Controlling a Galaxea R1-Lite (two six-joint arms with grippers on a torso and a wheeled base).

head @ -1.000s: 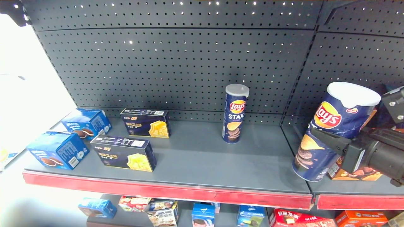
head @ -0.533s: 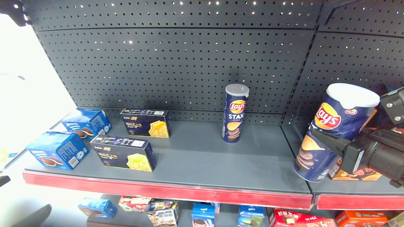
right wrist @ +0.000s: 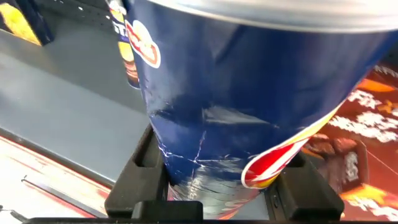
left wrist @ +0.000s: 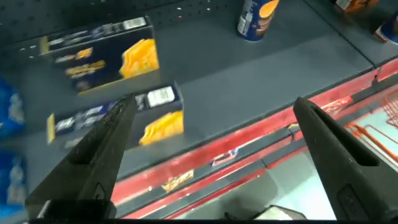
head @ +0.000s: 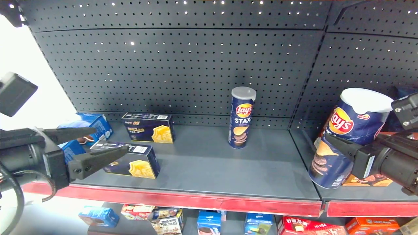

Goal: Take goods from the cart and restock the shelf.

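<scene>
My right gripper (head: 343,148) is shut on a dark blue chip can (head: 351,133) with a white lid, held tilted over the right end of the grey shelf (head: 212,169). From the right wrist the chip can (right wrist: 249,106) sits between both black fingers (right wrist: 140,174). A second blue chip can (head: 242,117) stands upright at the back of the shelf. My left gripper (head: 101,143) is open at the shelf's front left, over the dark boxes. In the left wrist view its two fingers (left wrist: 99,162) spread wide above the near dark box (left wrist: 118,118).
Two dark boxes with yellow pictures (head: 132,159) (head: 148,127) and blue cookie boxes (head: 94,125) lie on the shelf's left. An orange box (head: 369,179) lies behind the held can. The shelf has a red front edge (head: 196,200). Several packages fill the lower shelf (head: 209,223).
My left arm has come into the head view from the lower left, open, up to the shelf's front left. The right gripper with the can has shifted slightly right and down.
</scene>
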